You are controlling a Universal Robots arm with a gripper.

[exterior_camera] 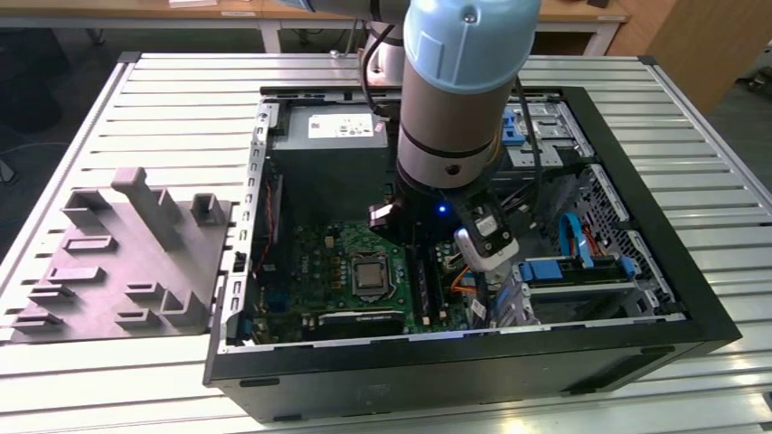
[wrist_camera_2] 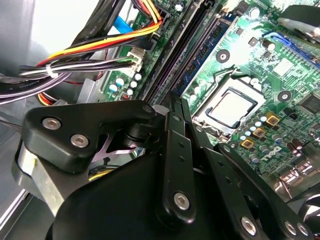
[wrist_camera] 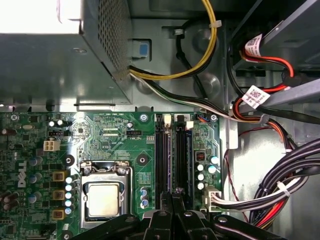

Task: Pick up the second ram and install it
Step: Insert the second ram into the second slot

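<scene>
Claw (wrist_camera: 174,192): matte black links, closed to a narrow tip, inside the case (exterior_camera: 483,371) at the exterior view's centre.
Second ram (wrist_camera: 181,155): thin dark stick, apparently edge-up in the slots (wrist_camera: 161,155) just beyond that tip; seating unclear.
Handling: likely light, stiff, brittle; best taken by its flat faces, contacts spared.
Motherboard (wrist_camera: 115,140): glossy green, studded with shiny metal cans.
Surface (exterior_camera: 157,108): pale ribbed metal.

The pale counter (exterior_camera: 181,90) is made of long strips. A big black computer box (exterior_camera: 422,380) sits on it, open on top. A grey block (exterior_camera: 121,262) lies beside the box.
</scene>
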